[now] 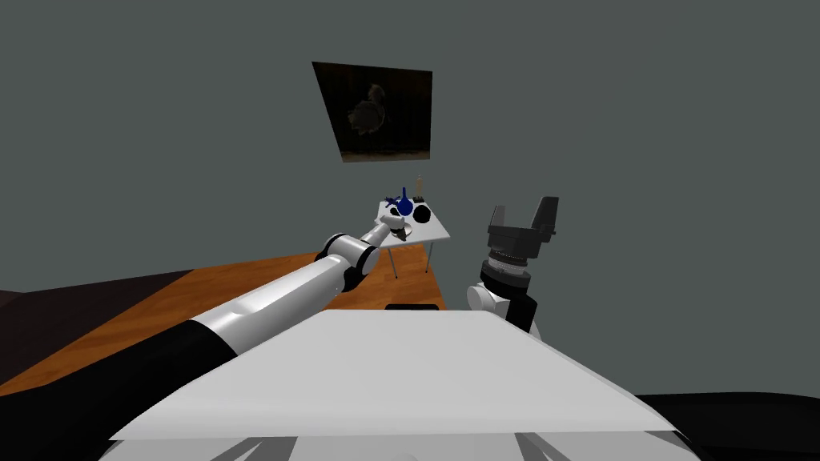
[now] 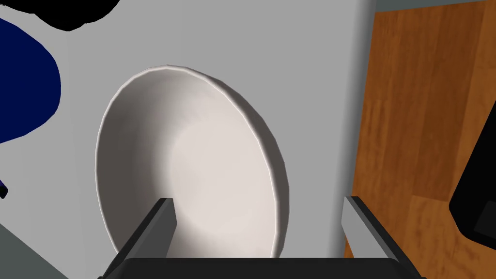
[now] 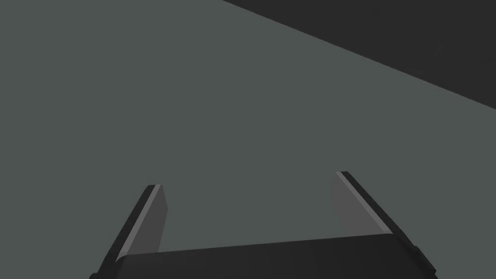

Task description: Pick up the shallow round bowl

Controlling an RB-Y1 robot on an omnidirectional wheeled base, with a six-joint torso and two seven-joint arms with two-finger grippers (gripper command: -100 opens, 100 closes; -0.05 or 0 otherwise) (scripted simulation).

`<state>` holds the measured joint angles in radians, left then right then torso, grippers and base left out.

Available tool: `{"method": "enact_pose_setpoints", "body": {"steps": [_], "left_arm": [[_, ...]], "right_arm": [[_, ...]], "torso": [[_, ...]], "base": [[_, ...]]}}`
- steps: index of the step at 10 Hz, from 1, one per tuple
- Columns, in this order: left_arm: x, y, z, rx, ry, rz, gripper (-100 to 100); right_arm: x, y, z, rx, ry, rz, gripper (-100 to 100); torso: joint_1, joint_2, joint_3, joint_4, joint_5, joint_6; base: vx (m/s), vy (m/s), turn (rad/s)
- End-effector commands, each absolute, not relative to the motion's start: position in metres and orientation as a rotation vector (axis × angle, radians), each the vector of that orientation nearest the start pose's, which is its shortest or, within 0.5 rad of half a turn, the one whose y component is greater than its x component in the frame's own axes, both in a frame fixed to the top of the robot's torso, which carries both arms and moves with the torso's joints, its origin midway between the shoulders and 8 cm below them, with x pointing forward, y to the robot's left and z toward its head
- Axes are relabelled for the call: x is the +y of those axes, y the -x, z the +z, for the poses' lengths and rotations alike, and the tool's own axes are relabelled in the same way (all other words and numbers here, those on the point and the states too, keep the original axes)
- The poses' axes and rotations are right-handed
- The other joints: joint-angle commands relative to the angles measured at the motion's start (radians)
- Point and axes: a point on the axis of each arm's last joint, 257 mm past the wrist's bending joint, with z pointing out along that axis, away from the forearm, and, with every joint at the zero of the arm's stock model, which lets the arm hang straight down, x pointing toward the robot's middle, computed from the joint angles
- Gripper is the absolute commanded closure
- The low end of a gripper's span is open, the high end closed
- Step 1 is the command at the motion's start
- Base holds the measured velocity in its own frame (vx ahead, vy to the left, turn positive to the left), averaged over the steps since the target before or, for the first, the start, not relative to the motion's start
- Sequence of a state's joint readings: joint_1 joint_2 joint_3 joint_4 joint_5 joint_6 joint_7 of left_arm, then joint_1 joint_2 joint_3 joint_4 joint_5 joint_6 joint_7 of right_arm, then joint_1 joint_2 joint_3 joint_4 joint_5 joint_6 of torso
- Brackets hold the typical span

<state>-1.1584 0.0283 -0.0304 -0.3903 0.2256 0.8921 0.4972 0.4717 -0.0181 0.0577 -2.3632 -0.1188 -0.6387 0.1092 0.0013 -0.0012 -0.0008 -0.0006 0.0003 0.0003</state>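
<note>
Bowl (image 2: 193,164), white, shallow and round, sits on a white table (image 2: 315,97), near the table's edge beside the wood floor (image 2: 416,121). In the head view the table stands just above the middle of the frame, against a grey wall, and the bowl lies on its near side. The left arm reaches up to it from the lower left of the frame.

The left gripper (image 2: 257,199) hangs right over the bowl with its fingers spread wide. One finger (image 2: 160,227) stands over the bowl's inside. The other stands outside the rim, over the table's edge. The near part of the rim lies between them. I cannot tell whether either finger touches the bowl.

A dark blue vase (image 2: 24,87) stands on the table beyond the bowl, apart from it. A black thing (image 2: 72,12) lies further back beside the vase.

The right gripper (image 1: 524,210) is held up, right of centre in the head view, well apart from the table. Its fingers are spread and hold nothing.

A dark picture (image 1: 376,112) hangs on the wall above the table, in the upper middle of the head view.
</note>
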Motion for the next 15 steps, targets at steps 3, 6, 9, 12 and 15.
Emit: {"method": "enact_pose_setpoints", "body": {"steps": [3, 6, 9, 12, 15], "left_arm": [[0.061, -0.626, -0.298, 1.766, 2.19, -0.759, -100], [0.061, -0.621, -0.303, 1.75, 2.199, -0.755, -100], [0.061, -0.613, -0.308, 1.72, 2.215, -0.75, -100], [0.061, -0.607, -0.311, 1.696, 2.228, -0.749, -100], [0.062, -0.605, -0.313, 1.686, 2.234, -0.746, -100]], "right_arm": [[-0.267, -0.3, 0.09, 0.398, -0.501, 1.387, 0], [-0.267, -0.3, 0.09, 0.398, -0.501, 1.387, 0], [-0.267, -0.3, 0.09, 0.398, -0.501, 1.387, 0], [-0.267, -0.3, 0.09, 0.398, -0.501, 1.387, 0], [-0.267, -0.3, 0.09, 0.398, -0.501, 1.387, 0]], "torso": [[0.001, 0.0, 0.0, 0.0, 0.0, 0.0], [0.001, 0.0, 0.0, 0.0, 0.0, 0.0], [0.002, -0.001, 0.0, 0.0, 0.0, 0.0], [0.001, -0.001, -0.001, 0.0, 0.0, -0.001], [0.001, 0.0, 0.0, 0.0, 0.0, -0.001]], "base": [[0.019, 0.021, -0.033], [0.02, 0.022, -0.043], [0.03, 0.044, -0.078], [0.032, 0.032, -0.051], [0.015, 0.024, -0.037]]}}
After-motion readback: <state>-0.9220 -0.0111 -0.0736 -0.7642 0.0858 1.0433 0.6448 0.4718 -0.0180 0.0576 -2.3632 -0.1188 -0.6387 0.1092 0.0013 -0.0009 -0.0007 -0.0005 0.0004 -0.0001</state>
